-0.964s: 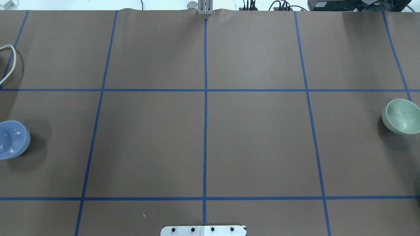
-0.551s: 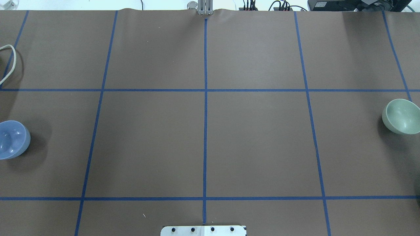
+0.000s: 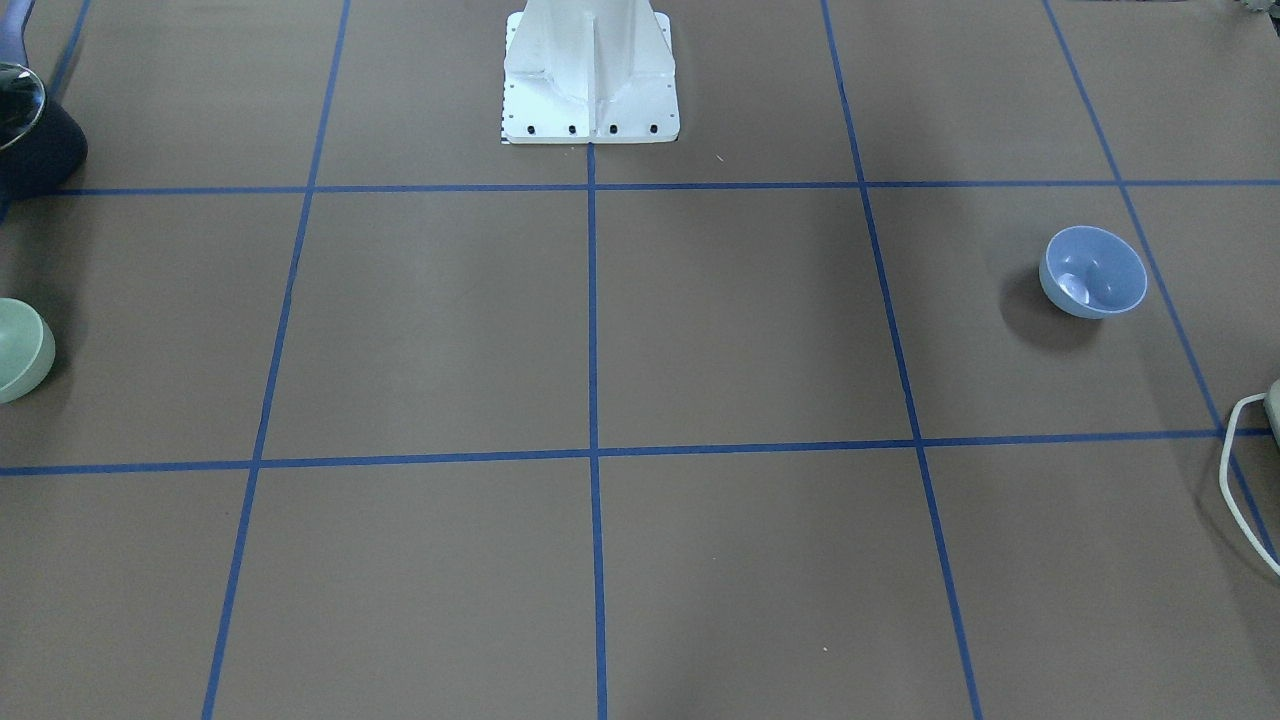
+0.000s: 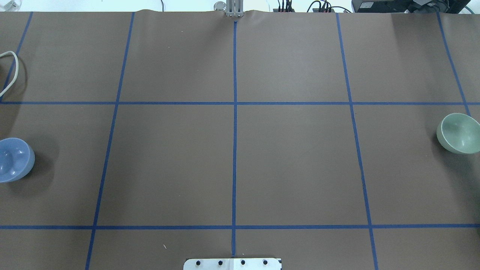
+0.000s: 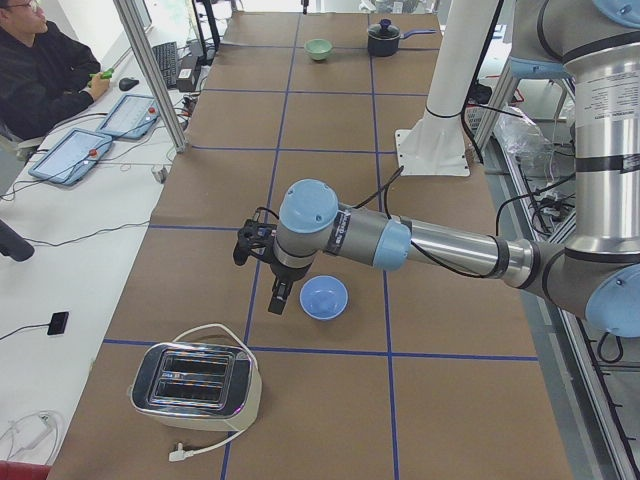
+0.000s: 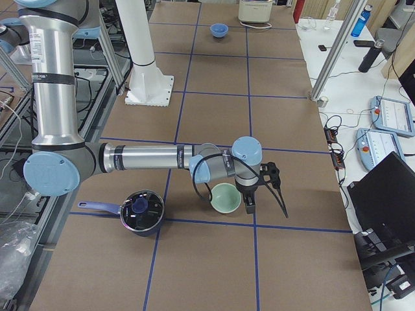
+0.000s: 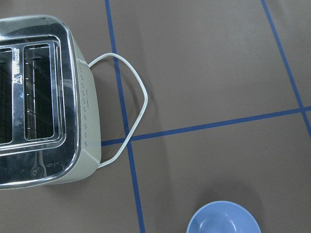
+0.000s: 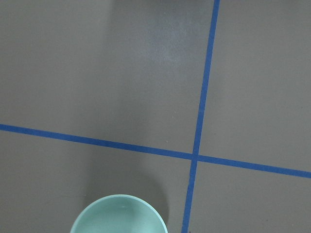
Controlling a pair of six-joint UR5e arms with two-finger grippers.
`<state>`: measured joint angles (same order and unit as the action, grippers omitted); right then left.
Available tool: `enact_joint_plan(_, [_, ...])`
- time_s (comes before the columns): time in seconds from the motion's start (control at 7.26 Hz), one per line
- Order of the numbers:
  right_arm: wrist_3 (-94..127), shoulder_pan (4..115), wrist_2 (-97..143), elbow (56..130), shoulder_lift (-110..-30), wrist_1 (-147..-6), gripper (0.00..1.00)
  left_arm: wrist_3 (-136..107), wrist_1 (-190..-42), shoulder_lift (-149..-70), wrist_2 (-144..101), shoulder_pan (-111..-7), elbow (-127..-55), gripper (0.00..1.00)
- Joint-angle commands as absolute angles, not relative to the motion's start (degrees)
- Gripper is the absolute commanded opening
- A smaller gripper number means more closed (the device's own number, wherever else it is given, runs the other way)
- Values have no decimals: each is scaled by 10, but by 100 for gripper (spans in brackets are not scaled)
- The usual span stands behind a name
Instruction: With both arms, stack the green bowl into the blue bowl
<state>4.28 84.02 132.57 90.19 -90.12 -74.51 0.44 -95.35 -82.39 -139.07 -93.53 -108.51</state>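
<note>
The green bowl [image 4: 459,134] stands upright at the table's far right; it also shows in the right wrist view [image 8: 119,216] and the exterior right view [image 6: 225,197]. The blue bowl [image 4: 14,160] stands upright at the far left, and shows in the front view [image 3: 1093,271] and the left wrist view [image 7: 223,218]. My left gripper [image 5: 277,296] hangs high above the table near the blue bowl [image 5: 324,297]. My right gripper [image 6: 250,206] hangs well above the table near the green bowl. Neither touches its bowl. I cannot tell whether either gripper is open or shut.
A silver toaster [image 5: 195,385] with a white cord [image 7: 131,102] stands near the blue bowl. A black lidded pot [image 6: 141,210] stands near the green bowl. The white pedestal [image 3: 590,70] stands at the robot's side. An operator [image 5: 40,80] sits beyond the table.
</note>
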Motion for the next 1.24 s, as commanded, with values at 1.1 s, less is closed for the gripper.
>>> enact_joint_plan(1.1, [83, 770, 1325, 851, -914, -700, 100, -198, -1260, -830, -1300, -743, -911, 98])
